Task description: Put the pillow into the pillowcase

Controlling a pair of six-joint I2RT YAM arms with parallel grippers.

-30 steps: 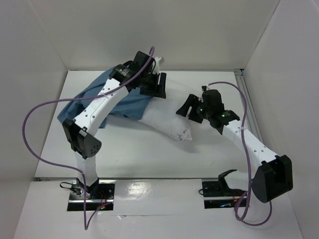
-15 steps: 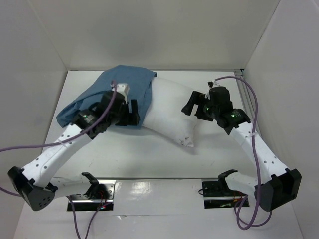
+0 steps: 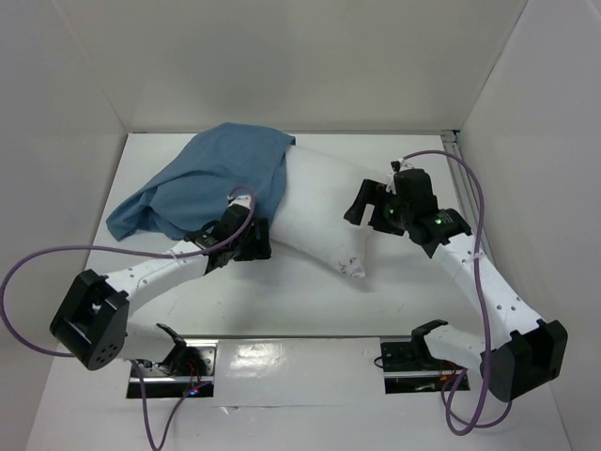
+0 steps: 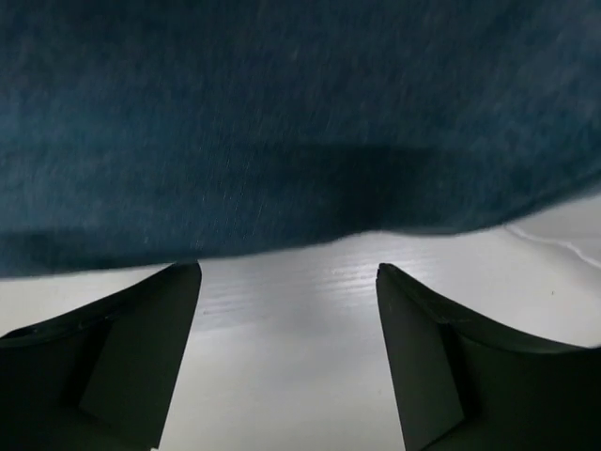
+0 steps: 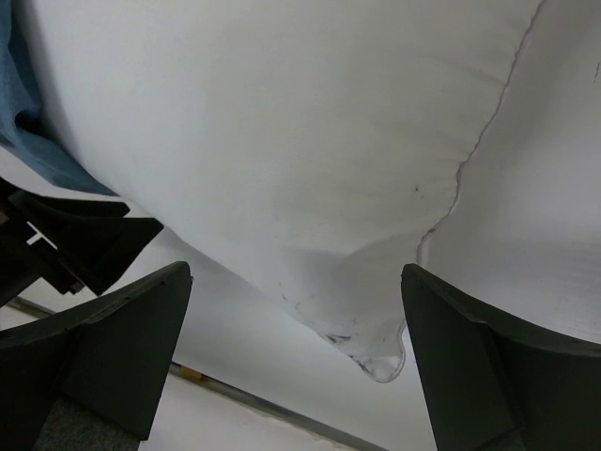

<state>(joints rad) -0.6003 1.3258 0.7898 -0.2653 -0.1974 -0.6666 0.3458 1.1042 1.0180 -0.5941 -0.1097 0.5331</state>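
The white pillow [image 3: 324,207] lies across the middle of the table, its left end covered by the wrinkled blue pillowcase [image 3: 202,183]. A pointed pillow corner [image 3: 355,271] sticks out toward the front. My left gripper [image 3: 255,241] sits low at the near edge of the pillowcase, open and holding nothing. In the left wrist view, bare table shows around the gripper [image 4: 286,269], just below the blue cloth [image 4: 282,122]. My right gripper [image 3: 365,199] hovers open over the pillow's right end. In the right wrist view the gripper [image 5: 296,271] straddles the pillow [image 5: 282,132] without gripping it.
White walls enclose the table at the back, left and right. A metal rail [image 3: 462,178] runs along the right side. Purple cables [image 3: 38,263] loop off both arms. The left gripper's fingers [image 5: 80,242] show in the right wrist view.
My left arm has swung from the back of the pillowcase down to its near edge, and its gripper has opened. My right gripper has opened wide and shifted slightly. The pillowcase now lies uncovered.
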